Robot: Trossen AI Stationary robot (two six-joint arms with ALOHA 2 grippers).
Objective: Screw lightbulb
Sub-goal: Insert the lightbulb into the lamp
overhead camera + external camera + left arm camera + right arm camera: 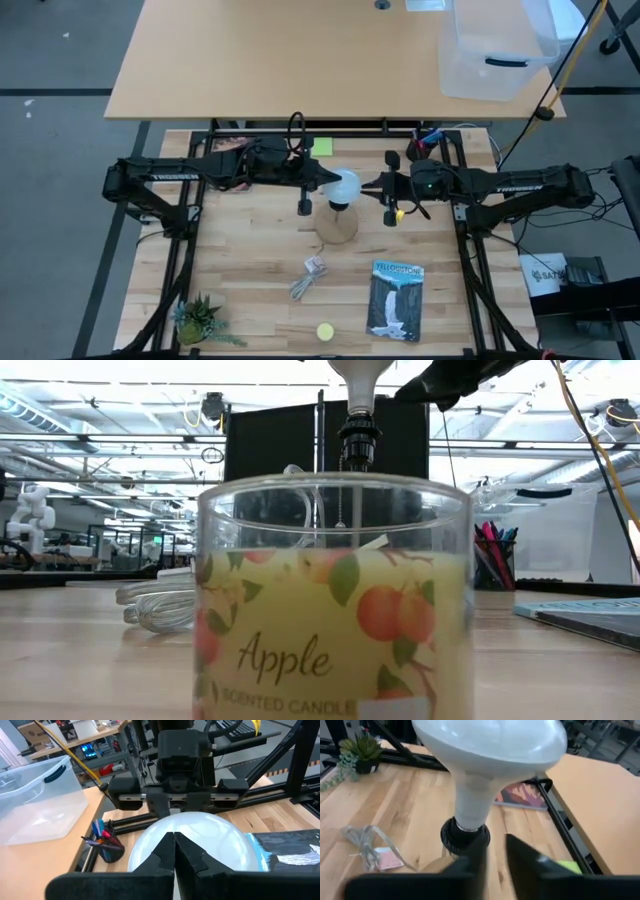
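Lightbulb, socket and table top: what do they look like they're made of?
Lightbulb: glossy white dome over a paler tapered neck, likely frosted glass or plastic; the look leaves it open. Socket: black and slightly glossy, probably moulded plastic. Table top: light wood, butcher-block style, with visible plank seams and grain and a low sheen.

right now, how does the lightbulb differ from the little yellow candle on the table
Colour: the lightbulb has a white dome, while the yellow candle is pale yellow, in a clear glass printed with red apples and green leaves.
Size: the lightbulb looks clearly larger than the yellow candle.
Pose: the lightbulb stands upright with its neck in the black socket. The yellow candle stands in its glass jar on the bare wood, well apart from it.
Both look rounded from above.
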